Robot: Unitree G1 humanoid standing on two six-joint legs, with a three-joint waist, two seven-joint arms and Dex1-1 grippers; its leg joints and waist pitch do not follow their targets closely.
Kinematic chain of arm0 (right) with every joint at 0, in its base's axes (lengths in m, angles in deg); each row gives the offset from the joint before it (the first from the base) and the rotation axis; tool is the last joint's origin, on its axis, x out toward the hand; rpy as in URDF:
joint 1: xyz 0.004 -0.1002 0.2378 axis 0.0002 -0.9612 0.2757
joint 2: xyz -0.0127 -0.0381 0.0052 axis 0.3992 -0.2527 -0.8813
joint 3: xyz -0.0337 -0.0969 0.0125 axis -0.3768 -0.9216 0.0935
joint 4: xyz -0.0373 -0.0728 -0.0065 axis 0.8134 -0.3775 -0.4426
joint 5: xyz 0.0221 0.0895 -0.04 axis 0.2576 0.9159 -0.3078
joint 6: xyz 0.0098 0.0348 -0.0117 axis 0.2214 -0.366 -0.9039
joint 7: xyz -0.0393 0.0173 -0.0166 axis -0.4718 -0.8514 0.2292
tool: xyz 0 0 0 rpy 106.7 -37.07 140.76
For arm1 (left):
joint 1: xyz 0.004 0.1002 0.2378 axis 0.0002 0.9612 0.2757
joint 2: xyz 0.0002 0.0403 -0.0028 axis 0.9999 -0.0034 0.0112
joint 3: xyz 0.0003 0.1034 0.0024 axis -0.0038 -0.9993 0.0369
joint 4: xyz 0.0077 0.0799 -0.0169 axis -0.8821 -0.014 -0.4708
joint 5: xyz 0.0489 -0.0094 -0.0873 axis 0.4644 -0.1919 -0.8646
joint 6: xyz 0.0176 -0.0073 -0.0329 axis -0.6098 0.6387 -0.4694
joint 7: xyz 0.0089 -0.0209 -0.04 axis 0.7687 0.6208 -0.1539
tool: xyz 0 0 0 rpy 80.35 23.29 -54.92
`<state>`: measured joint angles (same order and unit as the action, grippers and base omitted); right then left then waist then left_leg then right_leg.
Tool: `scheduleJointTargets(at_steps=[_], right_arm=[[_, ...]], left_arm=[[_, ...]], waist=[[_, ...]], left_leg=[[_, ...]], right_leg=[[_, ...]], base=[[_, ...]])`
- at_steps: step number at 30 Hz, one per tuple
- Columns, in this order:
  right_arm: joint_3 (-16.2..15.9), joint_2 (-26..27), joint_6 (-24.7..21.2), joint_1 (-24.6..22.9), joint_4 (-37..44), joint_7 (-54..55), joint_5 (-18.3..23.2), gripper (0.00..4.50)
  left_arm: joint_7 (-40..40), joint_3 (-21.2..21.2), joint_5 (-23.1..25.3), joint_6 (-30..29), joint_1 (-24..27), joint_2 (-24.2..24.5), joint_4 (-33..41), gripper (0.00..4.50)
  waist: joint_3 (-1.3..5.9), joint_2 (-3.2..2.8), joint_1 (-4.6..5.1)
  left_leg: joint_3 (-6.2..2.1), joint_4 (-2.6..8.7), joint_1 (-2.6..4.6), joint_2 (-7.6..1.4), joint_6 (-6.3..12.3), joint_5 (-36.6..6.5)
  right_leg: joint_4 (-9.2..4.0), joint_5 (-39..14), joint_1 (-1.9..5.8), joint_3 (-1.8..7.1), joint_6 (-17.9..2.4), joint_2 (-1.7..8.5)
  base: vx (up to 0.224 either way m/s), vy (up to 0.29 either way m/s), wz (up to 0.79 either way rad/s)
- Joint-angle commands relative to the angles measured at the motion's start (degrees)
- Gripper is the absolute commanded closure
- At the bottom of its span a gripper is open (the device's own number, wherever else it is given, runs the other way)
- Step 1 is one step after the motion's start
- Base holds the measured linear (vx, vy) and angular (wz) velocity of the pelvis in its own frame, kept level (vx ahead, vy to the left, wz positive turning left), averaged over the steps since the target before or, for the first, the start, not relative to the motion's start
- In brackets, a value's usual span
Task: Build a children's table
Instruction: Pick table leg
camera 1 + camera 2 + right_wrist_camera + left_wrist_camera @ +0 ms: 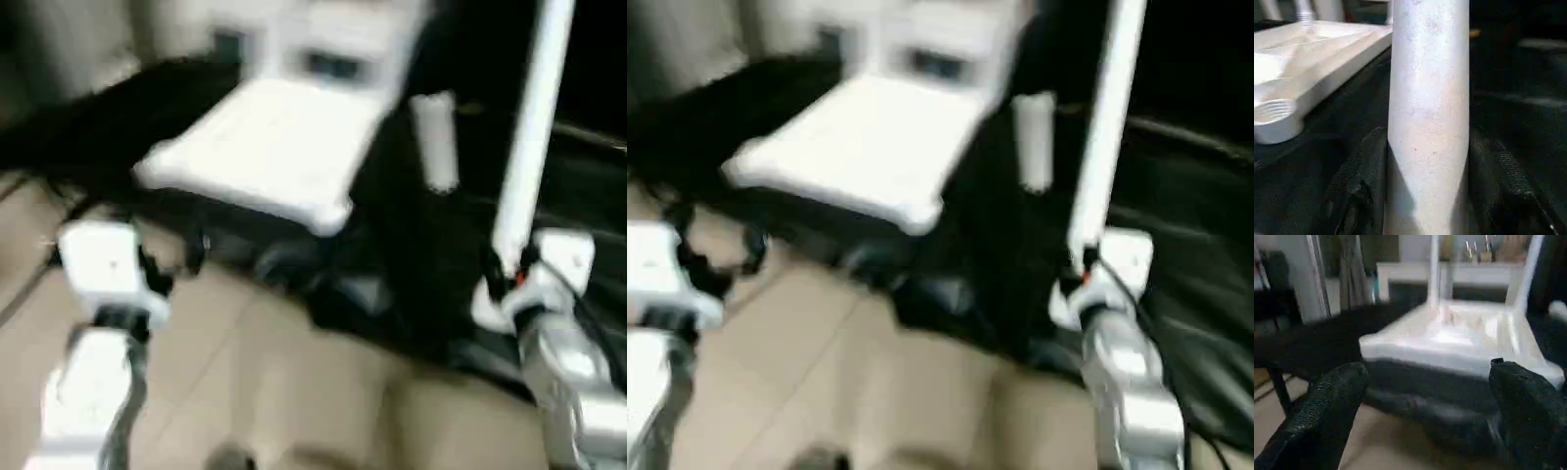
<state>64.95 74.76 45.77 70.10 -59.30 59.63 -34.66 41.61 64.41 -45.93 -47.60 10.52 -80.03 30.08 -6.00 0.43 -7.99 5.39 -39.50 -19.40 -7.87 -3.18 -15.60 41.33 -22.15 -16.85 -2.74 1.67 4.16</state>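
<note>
The white tabletop (265, 147) lies underside up on a black-draped surface, straight ahead of me. In the left wrist view, two legs (1433, 269) stand up from its far corners. My right gripper (1427, 147) is shut on a long white leg (529, 147), held upright to the right of the tabletop. A round threaded corner socket (1276, 110) shows close beside that leg. Another white leg (434, 142) shows between the tabletop and the held one. My left gripper (1427, 372) hangs open in front of the tabletop's near edge, holding nothing.
A black cloth (411, 274) covers the low surface under the tabletop. A white cabinet (333, 39) stands behind it. Beige floor (294, 392) lies between me and the cloth's edge. A white shelf (1474, 271) with small items is at the back.
</note>
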Motion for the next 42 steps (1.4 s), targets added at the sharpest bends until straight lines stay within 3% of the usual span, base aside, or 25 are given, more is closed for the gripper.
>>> scheduleJointTargets(at_steps=[1,3,6,7,8,10,11,12,13,14,15,17,19,20,23,24,25,28,29,31,34,36,39,40,42], right_arm=[[0.2,-0.2,0.2,-0.1,1.2,0.0,0.3,2.62],[0.2,0.0,-0.1,-0.4,1.8,0.1,0.4,2.62],[0.2,0.1,-0.2,-0.6,2.0,0.1,0.4,2.62],[0.3,0.1,-0.2,-0.7,2.0,0.0,0.4,2.62],[0.4,0.0,-0.1,-0.8,2.0,-0.2,0.5,2.62],[0.5,-0.2,0.1,-1.2,2.0,-0.3,0.6,2.62],[0.6,-0.2,0.3,-1.5,2.2,-0.2,0.6,2.62],[0.9,0.0,0.3,-1.9,2.6,0.0,0.5,2.62],[1.0,0.1,0.3,-2.2,2.9,0.1,0.5,2.62],[1.2,0.2,0.3,-2.6,3.3,0.2,0.5,2.62],[1.3,0.2,0.3,-2.8,3.6,0.3,0.6,2.62],[1.4,0.2,0.3,-3.1,3.8,0.4,0.6,2.62],[1.3,0.2,0.6,-3.3,3.5,0.4,0.5,2.62],[1.2,0.3,1.0,-3.4,3.2,0.5,0.3,2.62],[0.9,0.3,1.6,-3.4,2.3,0.4,-0.1,2.62],[0.9,0.4,1.7,-3.4,2.2,0.3,-0.2,2.62],[0.7,0.5,1.7,-2.8,1.6,0.3,-0.2,2.62],[0.2,0.6,2.1,-0.6,-0.6,0.1,-0.1,2.62],[0.1,0.6,2.2,-0.1,-1.2,0.1,0.0,2.62],[-1.4,-0.2,2.2,1.8,-2.6,-0.5,-0.7,2.62],[-1.1,-0.4,1.4,2.1,-1.3,-0.7,-0.7,2.62],[-0.6,-0.4,1.6,1.5,-1.1,-0.5,-0.9,2.62],[-0.1,-0.2,2.5,0.0,-1.2,0.6,-1.7,2.62],[0.0,0.0,2.7,-0.2,-0.8,0.8,-1.4,2.62],[0.2,0.4,2.2,-0.4,-0.1,1.2,-0.9,2.62]], left_arm=[[0.6,-3.7,1.8,0.1,-0.3,0.4,1.0,0.0],[-0.9,-2.9,1.1,-0.9,-0.6,-1.2,1.1,0.0],[-1.7,-1.5,0.3,-1.4,-1.3,-1.4,0.6,0.0],[-1.6,-1.2,0.2,-1.5,-1.4,-1.3,0.6,0.0],[-1.5,-0.9,0.1,-1.6,-1.6,-1.2,0.6,0.0],[-1.3,0.3,-0.2,-1.9,-2.2,-1.2,0.5,0.0],[-1.3,1.1,-0.7,-2.0,-2.6,-1.3,0.3,0.0],[-1.3,2.1,-1.3,-2.3,-3.1,-1.3,-0.1,0.0],[-1.3,2.6,-1.6,-2.4,-3.5,-1.2,-0.3,0.0],[-1.2,2.9,-1.8,-2.4,-3.7,-1.0,-0.6,0.0],[-1.1,3.1,-1.8,-2.4,-3.8,-0.8,-0.8,0.0],[-0.9,3.4,-2.0,-2.4,-4.0,-0.5,-1.0,0.0],[-0.9,4.3,-2.2,-2.2,-4.2,-0.4,-1.7,0.0],[-0.9,5.1,-2.3,-2.0,-4.3,-0.1,-2.4,0.0],[-1.0,6.6,-2.5,-1.7,-4.6,0.3,-3.6,0.0],[-1.0,7.0,-2.6,-1.7,-4.7,0.4,-3.8,0.0],[-1.0,8.0,-2.9,-1.7,-4.8,0.8,-4.0,0.0],[-0.8,9.3,-2.7,-1.6,-5.2,1.3,-4.1,0.0],[-0.8,9.6,-2.6,-1.6,-5.2,1.4,-4.2,0.0],[-1.3,9.1,-2.1,-2.0,-4.9,1.2,-4.5,0.0],[-0.9,8.2,-3.7,-2.9,-4.7,0.2,-3.9,0.0],[-0.6,7.5,-3.5,-2.7,-4.8,0.4,-4.1,0.0],[-0.5,6.9,-2.2,-3.5,-6.3,1.2,-7.4,0.0],[-0.2,6.9,-2.4,-3.2,-7.2,1.2,-8.6,0.0],[0.5,6.7,-2.3,-2.0,-8.8,1.7,-10.5,0.0]], waist=[[1.66,0.54,0.81],[3.51,-1.28,4.05],[2.64,0.01,5.68],[2.64,0.87,4.48],[3.24,1.28,3.11],[4.22,1.11,3.11],[4.97,-1.32,3.8],[5.4,-3.03,6.45],[5.19,-3.24,7.83],[6.09,-2.7,8.01],[5.58,-2.21,7.73],[4.71,-0.37,6.79],[3.39,4.24,4.57],[3.28,3.32,3.98],[1.76,1.63,3.89],[1.64,-0.21,4.45],[1.58,1.17,5.21],[3.87,-2.13,8.08],[4.28,-1.74,8.97],[3.58,-0.77,9.04],[4.87,2.73,5.73],[5.23,1.81,4.85],[4.85,0.33,4.94],[4.84,-0.53,4.89],[3.53,1.58,1.45]], left_leg=[[-1.1,7.87,3.46,-3.62,-0.13,-19.2],[-6.21,12.33,7.83,-7.91,8.09,-24.4],[-5.72,11.86,5.26,-5.57,19.16,-17.4],[-0.79,8.14,0.55,-0.64,17.55,-10.5],[0.02,3.27,-4.31,0.68,14.56,-1.7],[-0.5,3.36,-6.84,0.03,11.04,5.7],[-0.97,6.69,-4.71,-1.44,10.08,12.7],[-5.77,7.74,3.79,-5.06,18.07,16.5],[-9.24,8.26,7.19,-7.61,25.43,16.7],[-11.29,7.25,9.05,-9.61,33.63,23.9],[-10.49,7.33,7.35,-9.33,35.1,28.6],[-5.83,7.74,3.94,-4.88,30.23,19.3],[0.53,2.13,-2.17,4.8,18.0,-3.7],[-0.99,-0.85,-3.59,3.12,12.07,-2.8],[-1.67,1.26,-2.65,1.09,5.31,1.5],[-1.18,5.8,-0.78,-0.76,5.47,-1.0],[-1.2,8.14,-1.13,-1.56,6.22,-4.9],[-6.51,12.02,5.54,-6.21,5.05,-24.2],[-8.28,12.01,6.95,-6.52,10.53,-18.8],[-7.86,10.57,7.03,-6.2,21.3,-6.9],[-1.2,4.04,-3.68,1.03,16.23,8.9],[-1.64,6.01,-2.27,-1.43,7.7,19.8],[-1.04,5.52,-0.7,-1.46,5.35,21.7],[0.46,5.69,-0.54,-1.74,5.18,12.2],[2.73,2.61,-0.05,-0.65,1.71,-7.1]], right_leg=[[-10.47,-28.5,-1.37,2.74,-10.2,0.88],[-3.86,-0.7,-3.38,0.55,-7.6,-0.42],[-5.83,4.6,-2.39,1.13,-2.3,1.29],[-11.0,6.9,2.27,4.37,-5.5,3.91],[-13.78,2.5,7.86,7.82,-6.4,8.16],[-12.68,10.3,9.38,6.16,-8.0,5.48],[-10.29,17.3,7.71,1.76,-5.9,1.19],[-5.25,11.4,0.3,-1.54,-3.1,-2.44],[-2.62,3.3,-4.35,-1.17,-1.7,-1.9],[0.21,-2.8,-7.53,-0.17,1.4,-0.35],[1.52,0.9,-9.02,1.0,4.4,0.87],[-2.36,9.7,-8.06,2.56,2.8,1.28],[-12.92,0.0,-0.28,9.11,5.1,4.84],[-13.08,-10.4,3.12,10.99,0.0,9.33],[-14.28,-20.9,1.89,8.31,-8.3,7.95],[-14.84,-25.1,1.37,4.82,-13.1,5.36],[-14.27,-25.5,1.35,3.56,-12.7,3.28],[-6.6,-5.1,-2.71,0.14,-9.9,-0.53],[-4.32,2.6,-4.45,-0.36,-6.1,-0.5],[-3.81,6.7,-6.73,0.81,-1.4,1.07],[-9.09,29.6,3.34,7.99,-8.8,7.98],[-5.26,52.0,1.31,4.8,-10.9,3.41],[-5.98,46.8,-0.89,4.36,-11.4,2.43],[-7.21,38.1,-0.98,6.66,-12.0,3.82],[-12.76,11.0,-0.34,15.27,-13.1,6.19]], base=[[0.0,0.0,0.0],[0.0,0.0,0.0],[0.073,0.012,-0.14],[0.073,-0.036,-0.04],[0.099,-0.04,0.02],[0.113,-0.022,-0.01],[0.134,0.024,-0.05],[0.134,0.024,-0.05],[0.2,-0.012,-0.07],[0.177,-0.056,-0.06],[0.177,-0.056,-0.06],[0.073,-0.057,-0.1],[0.056,-0.086,0.0],[0.059,-0.101,-0.01],[0.062,-0.053,-0.03],[0.057,-0.01,-0.01],[0.063,0.058,-0.05],[0.083,0.071,0.03],[0.099,0.035,0.01],[0.099,0.018,0.01],[0.07,-0.03,0.08],[0.0,0.0,0.0],[0.004,0.01,0.16],[0.0,0.0,0.0],[-0.064,0.056,-0.12]])
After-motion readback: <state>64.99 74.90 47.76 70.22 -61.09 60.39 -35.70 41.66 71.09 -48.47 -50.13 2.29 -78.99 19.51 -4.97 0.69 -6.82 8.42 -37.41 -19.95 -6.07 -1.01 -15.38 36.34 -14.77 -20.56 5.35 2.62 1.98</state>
